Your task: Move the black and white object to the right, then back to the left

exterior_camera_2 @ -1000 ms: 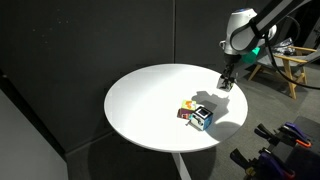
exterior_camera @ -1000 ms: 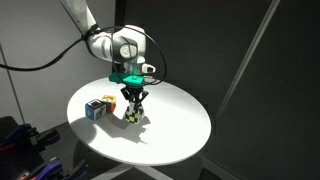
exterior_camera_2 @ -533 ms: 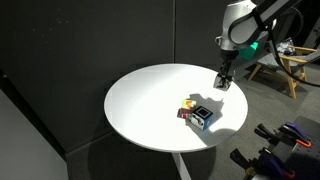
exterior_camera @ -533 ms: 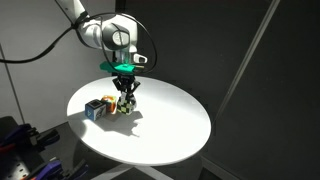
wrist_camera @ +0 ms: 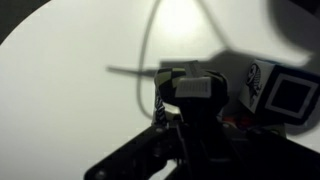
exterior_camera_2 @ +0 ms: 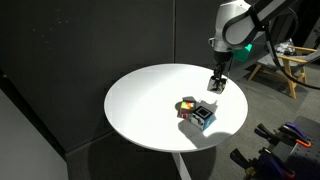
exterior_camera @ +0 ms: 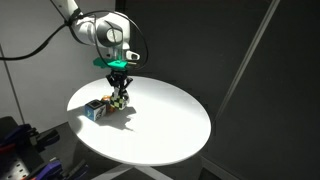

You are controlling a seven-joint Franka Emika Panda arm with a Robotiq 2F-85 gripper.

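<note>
**Gripper clamped on the block, near the blue cube**

The arm (exterior_camera: 95, 28) reaches down over the round white counter (exterior_camera: 170, 120). The gripper (exterior_camera: 118, 97) points straight down, its fingers closed on the block (exterior_camera: 119, 102). The block sits between the fingertips, well above the counter's surface.

In an exterior view the block is near the blue cube (exterior_camera: 95, 109), with a small gap between them. The cube is on the part of the counter under the arm.

In an exterior view from another place, the gripper (exterior_camera_2: 216, 82) and block (exterior_camera_2: 217, 88) are close to the counter's (exterior_camera_2: 140, 100) rim. The blue cube (exterior_camera_2: 203, 117) lies apart from them, nearer the camera, and a red piece (exterior_camera_2: 184, 110) lies just beside the cube.

The wrist view is dim. Dark gripper parts fill the lower middle, and the blue cube (wrist_camera: 288, 95) lies at the right on the pale counter (wrist_camera: 70, 80). The block is plain to see in the middle.
</note>
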